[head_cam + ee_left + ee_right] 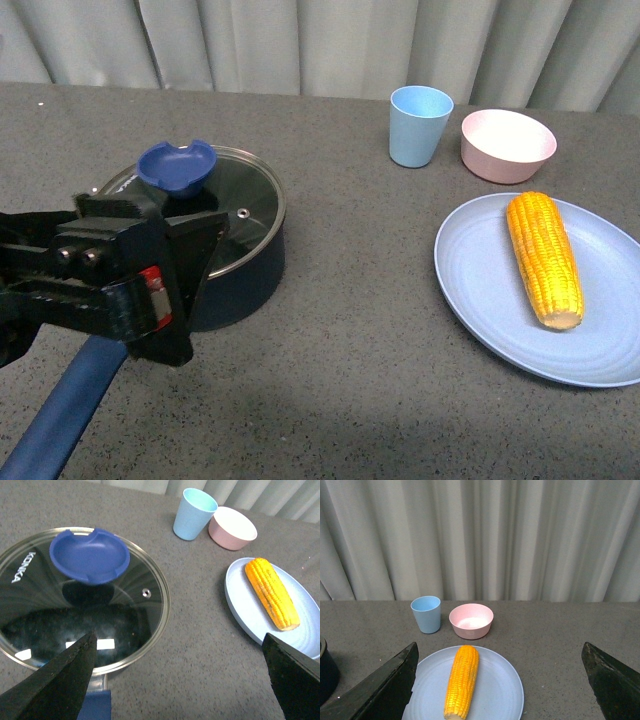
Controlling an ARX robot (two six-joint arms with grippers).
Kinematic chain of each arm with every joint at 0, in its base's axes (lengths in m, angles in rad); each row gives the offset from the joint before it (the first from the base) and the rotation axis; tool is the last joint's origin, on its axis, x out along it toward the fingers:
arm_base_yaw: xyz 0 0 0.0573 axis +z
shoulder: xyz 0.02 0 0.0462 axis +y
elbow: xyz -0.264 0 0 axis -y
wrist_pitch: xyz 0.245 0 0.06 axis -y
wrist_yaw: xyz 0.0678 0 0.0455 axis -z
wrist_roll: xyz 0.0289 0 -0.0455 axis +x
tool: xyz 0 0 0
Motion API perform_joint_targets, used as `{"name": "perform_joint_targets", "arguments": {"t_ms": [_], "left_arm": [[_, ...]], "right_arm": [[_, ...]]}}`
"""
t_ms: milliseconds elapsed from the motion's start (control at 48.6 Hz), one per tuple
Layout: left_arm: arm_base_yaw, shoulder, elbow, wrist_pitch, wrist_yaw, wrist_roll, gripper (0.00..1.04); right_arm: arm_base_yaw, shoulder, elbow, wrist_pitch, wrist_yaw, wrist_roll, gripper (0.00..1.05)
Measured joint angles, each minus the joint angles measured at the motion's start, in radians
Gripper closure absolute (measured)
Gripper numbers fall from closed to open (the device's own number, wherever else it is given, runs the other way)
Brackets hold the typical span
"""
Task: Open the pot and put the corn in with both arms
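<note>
The dark navy pot [245, 285] stands at the left of the table with its glass lid [240, 215] on; the blue knob [176, 165] is on top. Its long blue handle [60, 415] points toward the near edge. My left gripper [185, 265] hovers open by the handle at the near side of the pot, short of the knob [89, 555], holding nothing. The yellow corn [543, 258] lies on a light blue plate [480, 290] at the right. My right gripper [500, 645] is open, above and nearer than the corn [462, 680], and is out of the front view.
A light blue cup [419, 125] and a pink bowl [507, 145] stand behind the plate, near the table's far edge. Grey curtains hang behind the table. Grey tabletop [360, 330] lies between pot and plate.
</note>
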Motion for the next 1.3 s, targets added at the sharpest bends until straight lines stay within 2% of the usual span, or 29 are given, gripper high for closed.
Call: {"name": "perform_joint_targets", "arguments": {"t_ms": [185,288,535,823,1296], "left_arm": [[-0.006,0.200,0.066,0.159,-0.076,0.041,0.07],[0.029,0.296,0.113,0.184,-0.095,0.070,0.07],[0.074,0.380,0.165,0.212,-0.111,0.132,0.07],[0.071,0.429,0.199,0.247,-0.079,0.172,0.07],[0.071,0.513,0.314,0.213,-0.092,0.180,0.07]], "right_arm": [[0.000,0.000,0.000,0.000,0.000,0.000,0.09],[0.000,0.000,0.000,0.000,0.000,0.000,0.09],[0.000,0.000,0.000,0.000,0.000,0.000,0.09],[0.000,0.000,0.000,0.000,0.000,0.000,0.09],[0.000,0.000,0.000,0.000,0.000,0.000,0.09]]}}
